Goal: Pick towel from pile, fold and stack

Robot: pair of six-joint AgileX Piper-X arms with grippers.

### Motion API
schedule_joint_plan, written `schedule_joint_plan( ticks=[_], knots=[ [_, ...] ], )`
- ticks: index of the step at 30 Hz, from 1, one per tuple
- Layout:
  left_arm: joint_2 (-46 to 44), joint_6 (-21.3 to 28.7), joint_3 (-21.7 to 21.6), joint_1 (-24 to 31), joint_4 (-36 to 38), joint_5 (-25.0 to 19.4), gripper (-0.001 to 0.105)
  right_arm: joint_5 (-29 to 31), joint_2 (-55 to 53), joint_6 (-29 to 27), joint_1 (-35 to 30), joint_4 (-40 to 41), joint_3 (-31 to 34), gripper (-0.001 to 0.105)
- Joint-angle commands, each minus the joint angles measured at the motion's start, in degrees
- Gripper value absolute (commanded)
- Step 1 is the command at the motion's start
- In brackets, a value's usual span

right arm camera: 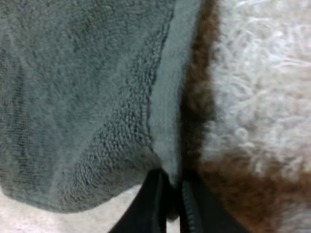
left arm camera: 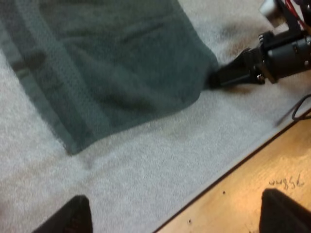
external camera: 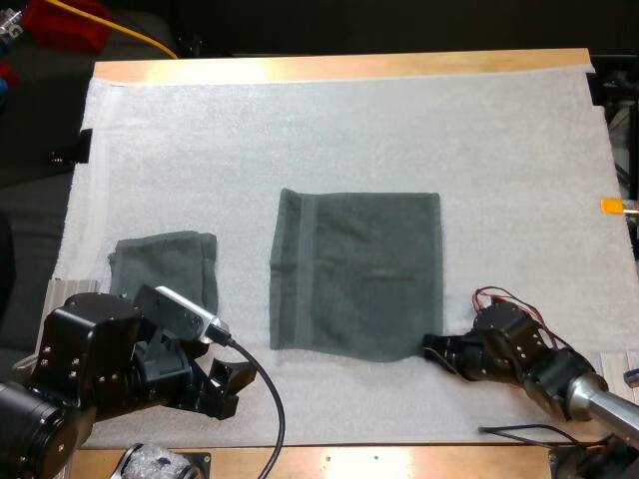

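Observation:
A dark grey-green towel lies spread flat in the middle of the mat. My right gripper is at its near right corner, shut on that corner. In the right wrist view the black fingertips pinch the towel's hem. A smaller folded towel lies at the left of the mat. My left gripper hovers near the mat's front edge, left of the flat towel, open with nothing between its fingers. From the left wrist view the right gripper sits at the corner of the towel.
The white mat covers most of the wooden table. The table's front edge runs close under my left gripper. The far third of the mat is bare.

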Motion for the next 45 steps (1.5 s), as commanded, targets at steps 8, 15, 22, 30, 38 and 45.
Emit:
schedule_joint_plan(
  ticks=[8,15,22,30,38,45],
  knots=[
    [0.15,-0.33,3.98,-0.23,-3.56,0.34,0.069,4.27,-6.37,-6.02,0.12,11.57,0.06,0.001],
    [0.15,-4.24,13.74,-0.23,-11.84,5.49,0.069,5.32,-8.53,-8.61,0.12,16.6,0.06,0.001],
    [2.62,-6.88,20.77,-0.23,-19.02,6.59,0.069,5.32,-8.52,-9.17,0.12,17.7,0.06,0.001],
    [8.22,-8.72,27.64,-0.23,-26.59,6.59,0.069,5.32,-8.52,-9.17,0.12,17.7,0.06,0.001],
    [15.01,-8.96,30.91,-0.23,-32.09,6.74,0.069,5.32,-8.52,-9.17,0.12,17.7,0.06,0.001],
    [22.65,-8.95,31.02,-0.23,-35.31,6.74,0.069,5.32,-8.52,-9.17,0.12,17.7,0.06,0.001]
  ],
)
